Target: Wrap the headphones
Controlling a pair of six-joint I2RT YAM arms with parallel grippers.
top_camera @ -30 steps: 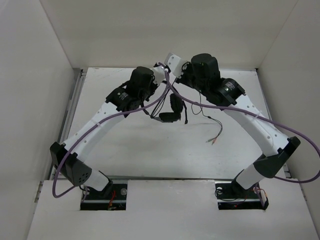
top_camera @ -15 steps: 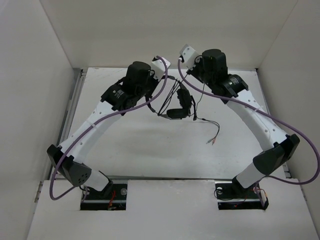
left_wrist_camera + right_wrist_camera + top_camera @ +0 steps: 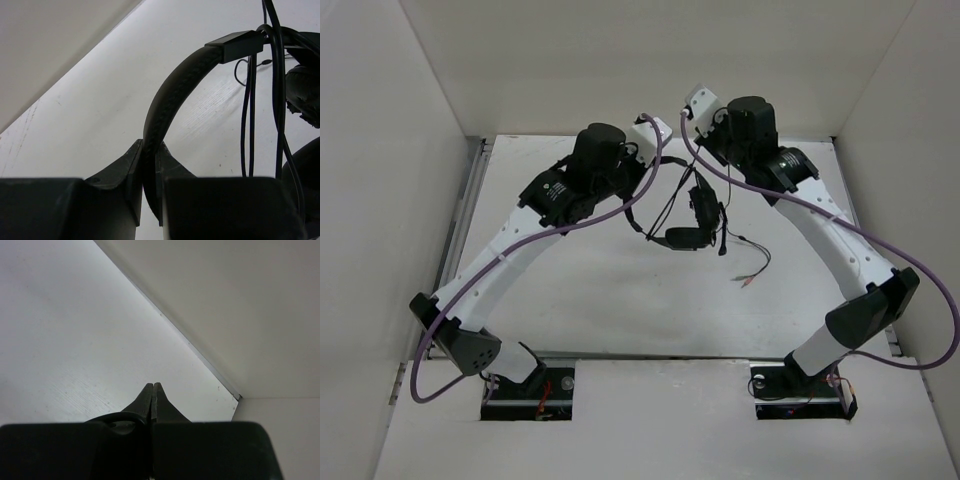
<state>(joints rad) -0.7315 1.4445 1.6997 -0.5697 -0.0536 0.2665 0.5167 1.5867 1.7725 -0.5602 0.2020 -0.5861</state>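
The black headphones [image 3: 686,238] hang above the table between my two arms, earcups down. My left gripper [image 3: 626,196] is shut on the padded headband [image 3: 170,90], which arcs up from between its fingers in the left wrist view, with an earcup [image 3: 304,90] at the right. The thin black cable [image 3: 248,110] runs down over the headband slider. My right gripper [image 3: 152,389] is shut, held high above the earcups; a loop of cable [image 3: 118,416] comes out beside its left finger. The cable's free end [image 3: 757,262] trails on the table to its small plugs [image 3: 745,281].
White walls enclose the table [image 3: 570,290] at the back and both sides. Purple arm cables [image 3: 650,180] cross near the headphones. The back wall corner [image 3: 235,396] is close ahead of my right gripper.
The headphones have moved right and a little nearer. My left gripper followed with the headband. My right arm sank a little and swung right, drawing the cable along.
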